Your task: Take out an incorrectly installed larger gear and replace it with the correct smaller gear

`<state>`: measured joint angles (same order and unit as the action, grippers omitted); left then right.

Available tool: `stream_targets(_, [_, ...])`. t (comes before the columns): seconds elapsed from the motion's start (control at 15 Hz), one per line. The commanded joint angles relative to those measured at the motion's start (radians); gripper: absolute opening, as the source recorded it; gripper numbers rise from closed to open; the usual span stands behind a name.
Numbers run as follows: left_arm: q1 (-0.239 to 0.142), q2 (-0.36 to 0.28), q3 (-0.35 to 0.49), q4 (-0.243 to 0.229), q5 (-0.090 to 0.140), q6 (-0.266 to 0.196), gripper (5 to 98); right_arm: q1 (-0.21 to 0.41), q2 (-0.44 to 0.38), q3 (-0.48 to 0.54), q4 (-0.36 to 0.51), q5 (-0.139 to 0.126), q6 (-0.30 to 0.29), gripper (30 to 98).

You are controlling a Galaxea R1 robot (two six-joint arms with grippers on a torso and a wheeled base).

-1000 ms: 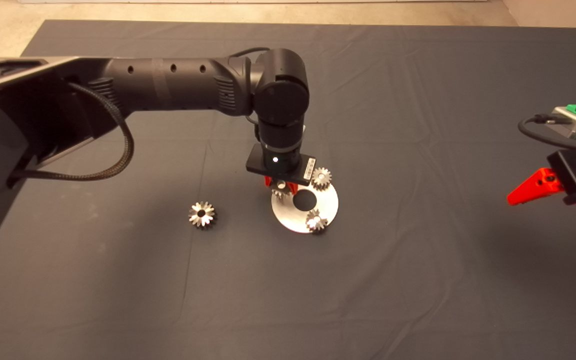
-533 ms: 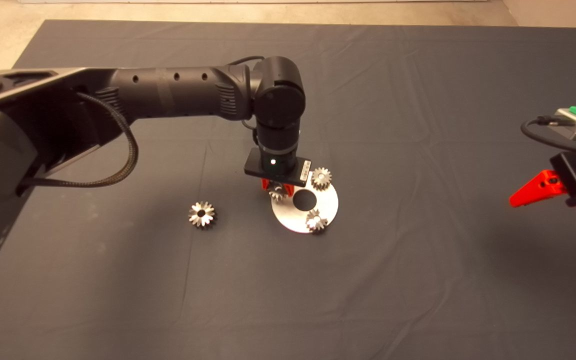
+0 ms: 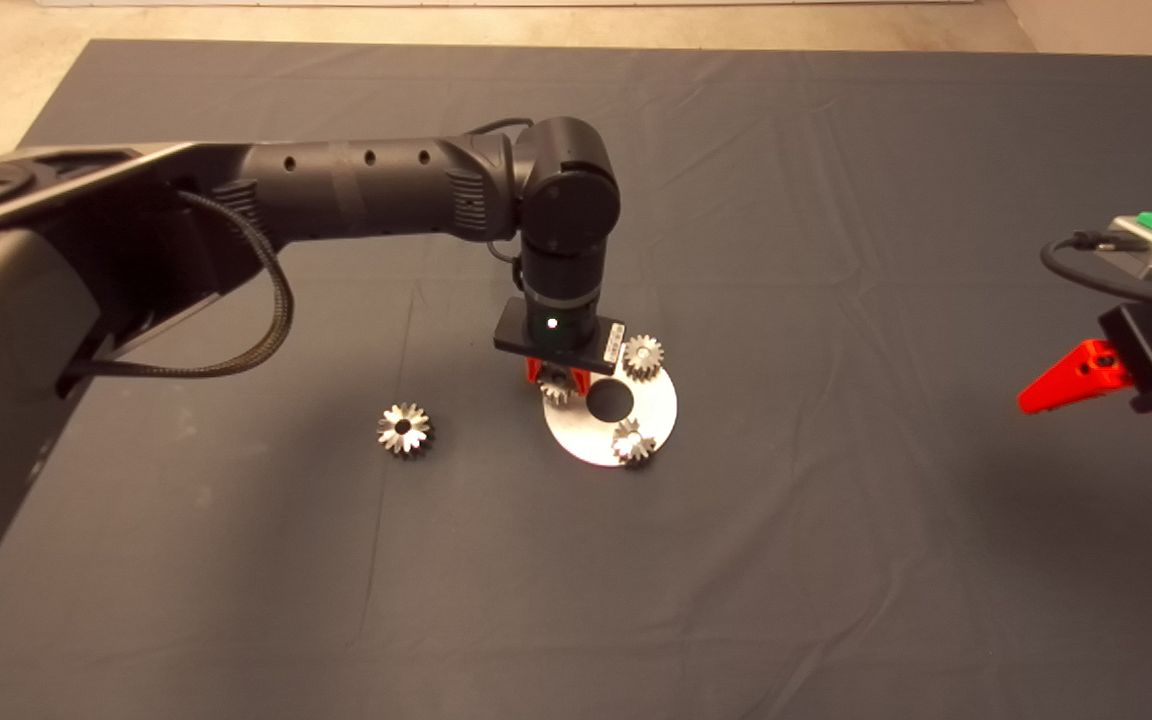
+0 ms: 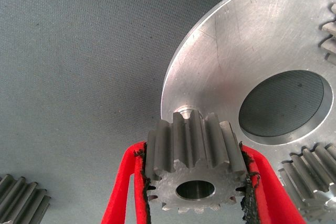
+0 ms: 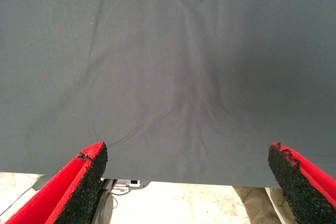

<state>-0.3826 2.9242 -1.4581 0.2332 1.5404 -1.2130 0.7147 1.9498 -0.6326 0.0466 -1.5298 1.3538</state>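
My left gripper (image 3: 557,382) is shut on a smaller gear (image 4: 195,167), short-toothed with a round bore. It holds the gear just over the near-left rim of the round silver plate (image 3: 658,412), close above a small peg (image 4: 185,114). Two more smaller gears sit on the plate, one at its far edge (image 3: 643,356) and one at its near edge (image 3: 632,441). The larger gear (image 3: 404,429), with star-like teeth, lies on the mat left of the plate. My right gripper (image 3: 1086,375) is open and parked at the right edge.
The plate has a big round centre hole (image 3: 610,400). The dark mat (image 3: 786,560) is wrinkled. In the right wrist view, pale floor (image 5: 173,203) shows beyond the mat's edge.
My left arm has shifted slightly and come a little lower over the plate's left rim with the gear. The right arm has barely moved.
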Motion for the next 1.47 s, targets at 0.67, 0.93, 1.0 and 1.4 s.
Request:
stream_targets(0.67, [0.093, 0.027, -0.089, 0.002, 0.116, 0.078, 27.5, 0.022, -0.018, 0.004, 0.029, -0.001, 0.007, 81.3])
stream_targets(0.93, [0.088, 0.023, -0.079, 0.002, 0.117, 0.076, 27.6, 0.02, -0.024, 0.004, 0.027, -0.003, 0.007, 81.3])
stream_targets(1.0, [0.086, 0.019, -0.077, 0.002, 0.118, 0.069, 27.7, 0.02, -0.025, 0.004, 0.027, -0.003, 0.007, 81.3])
stream_targets(1.4, [0.036, 0.019, -0.056, -0.003, 0.118, 0.063, 28.4, 0.019, -0.025, 0.004, 0.024, -0.001, 0.007, 81.3])
